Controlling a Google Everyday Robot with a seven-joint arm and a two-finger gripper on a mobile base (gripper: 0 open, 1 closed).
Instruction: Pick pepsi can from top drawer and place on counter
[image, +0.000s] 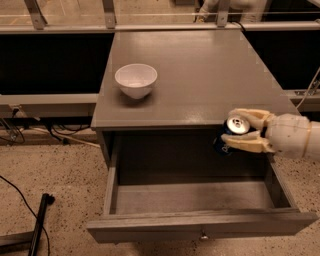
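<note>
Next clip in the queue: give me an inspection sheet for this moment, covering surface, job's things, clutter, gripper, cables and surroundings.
Surface: counter, flat grey-brown top, slightly glossy.
Job's things: pepsi can held in the air above the open top drawer, by the counter's front right edge, not yet on the counter; nothing seen inside the drawer.
Clutter: white bowl upright on the counter's left part.
Gripper: gripper shut on the can, at right, in front of the counter's edge.
Cables: black cable on the floor at left; other cables under the left ledge.
Surroundings: speckled floor; black bar at lower left; metal rail behind the counter.
</note>
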